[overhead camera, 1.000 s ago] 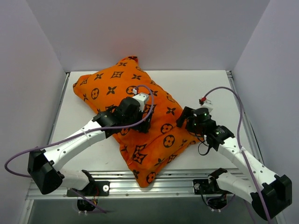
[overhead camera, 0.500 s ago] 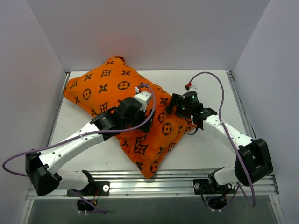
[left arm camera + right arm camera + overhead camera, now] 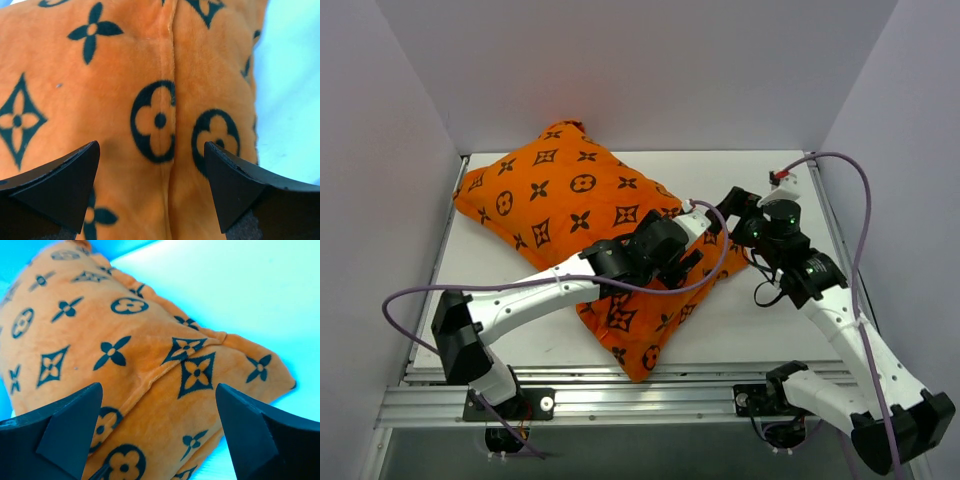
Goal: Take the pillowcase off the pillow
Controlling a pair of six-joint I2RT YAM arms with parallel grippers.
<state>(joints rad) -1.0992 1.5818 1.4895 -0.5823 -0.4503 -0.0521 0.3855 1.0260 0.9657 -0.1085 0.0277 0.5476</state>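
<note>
The orange pillowcase (image 3: 582, 205) with black flower motifs lies diagonally on the white table, from the back left to the near middle. The pillow is hidden inside it. My left gripper (image 3: 692, 262) hangs over the pillowcase's right part. In the left wrist view the left gripper (image 3: 151, 147) stands open just above a seam (image 3: 169, 75) in the plush, with nothing between its fingers. My right gripper (image 3: 725, 210) sits at the right edge of the pillowcase (image 3: 150, 390). The right gripper (image 3: 159, 390) is also open and holds nothing, well above the fabric.
White walls close in the table (image 3: 760, 320) at the left, back and right. A metal rail (image 3: 650, 400) runs along the near edge by the arm bases. Purple cables (image 3: 850, 230) loop off both arms. The pillowcase's back corner (image 3: 565, 128) touches the back wall.
The pillowcase slid toward the back left. My left gripper moved right across it to its right side. My right gripper swung in to the fabric's edge, then drew back a little right.
</note>
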